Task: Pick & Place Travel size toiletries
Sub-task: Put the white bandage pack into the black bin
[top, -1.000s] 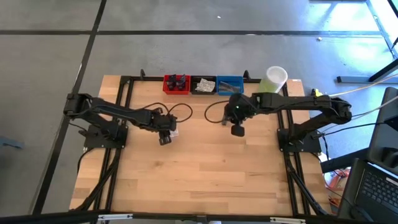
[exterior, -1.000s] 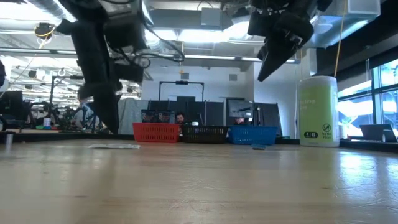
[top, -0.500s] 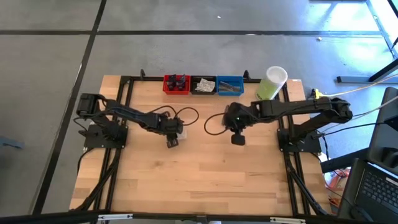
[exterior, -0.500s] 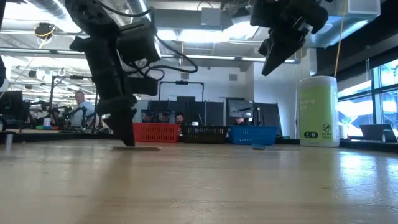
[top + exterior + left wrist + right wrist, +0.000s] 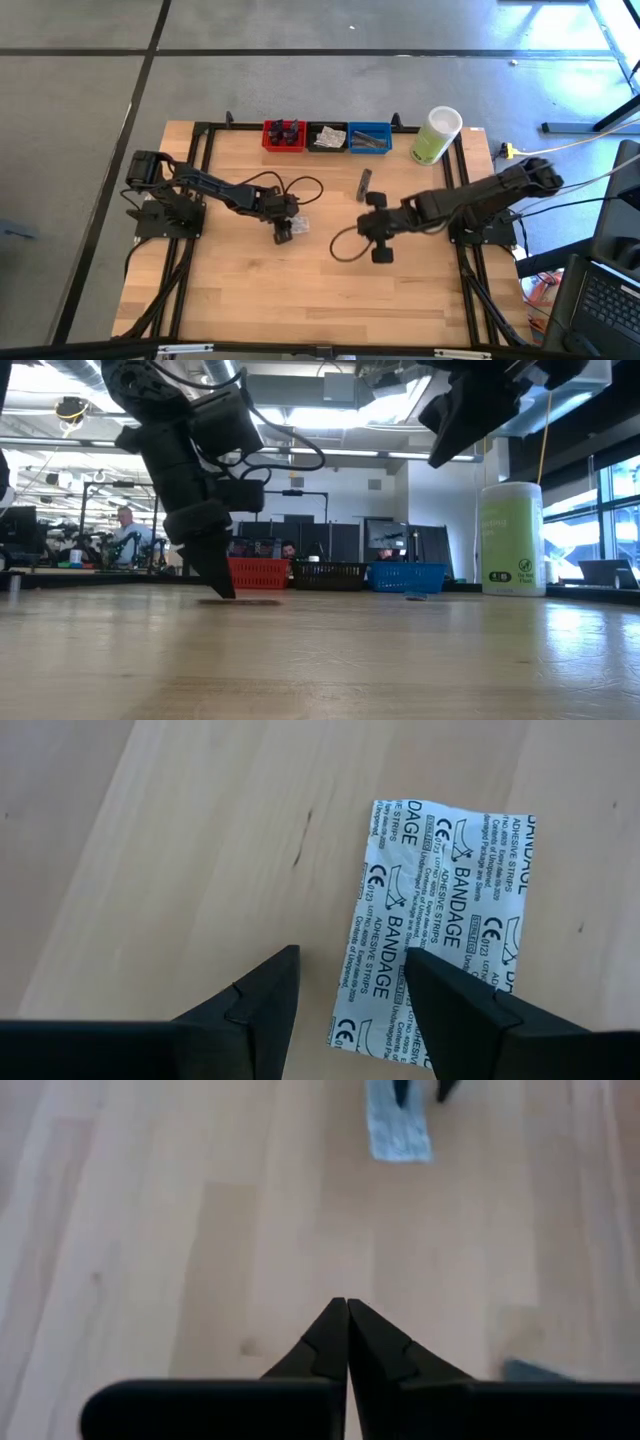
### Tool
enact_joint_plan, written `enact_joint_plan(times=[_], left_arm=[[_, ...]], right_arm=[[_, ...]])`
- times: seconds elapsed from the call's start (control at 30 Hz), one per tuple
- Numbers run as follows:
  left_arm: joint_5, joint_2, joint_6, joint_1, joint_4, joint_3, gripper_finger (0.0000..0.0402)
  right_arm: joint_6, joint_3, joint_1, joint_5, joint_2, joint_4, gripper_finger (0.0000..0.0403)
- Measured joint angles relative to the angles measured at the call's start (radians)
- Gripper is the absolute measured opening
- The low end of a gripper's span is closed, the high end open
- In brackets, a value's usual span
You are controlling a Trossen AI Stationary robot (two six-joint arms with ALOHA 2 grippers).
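Left gripper [image 5: 345, 982] down over bandage sachet [image 5: 437, 920], jaws part open, astride its edge; right gripper [image 5: 347, 1330] mid-surface, jaws shut, empty.

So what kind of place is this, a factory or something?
More likely a robotics lab or workshop in an open office: a wooden table carrying two arms, desks with monitors behind, exposed ceiling ducts, a person seated there.

Reading "ADHESIVE STRIPS BANDAGE" with CE marks, repeating across the white bandage sachet [image 5: 435, 920] lying on the table [image 5: 180, 860]
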Motion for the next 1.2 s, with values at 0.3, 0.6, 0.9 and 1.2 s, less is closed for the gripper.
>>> enact_joint_plan(times=[0.3, 0.6, 0.9, 1.2], left_arm=[[0.020, 0.080, -0.017, -0.009, 0.129, 0.016, 0.0182], [0.037, 0.208, 0.036, -0.020, 0.129, 0.170, 0.0182], [0.082, 0.313, 0.063, -0.019, 0.143, 0.291, 0.0182], [0.107, 0.334, 0.057, -0.019, 0.140, 0.328, 0.0182]], right_arm=[[0.058, -0.069, 0.109, 0.078, 0.073, 0.165, 0.0004], [0.077, -0.156, 0.183, 0.179, 0.153, 0.322, 0.0011], [-0.010, -0.159, 0.187, 0.188, 0.314, 0.452, 0.0035], [-0.049, -0.158, 0.176, 0.330, 0.362, 0.472, 0.0132]])
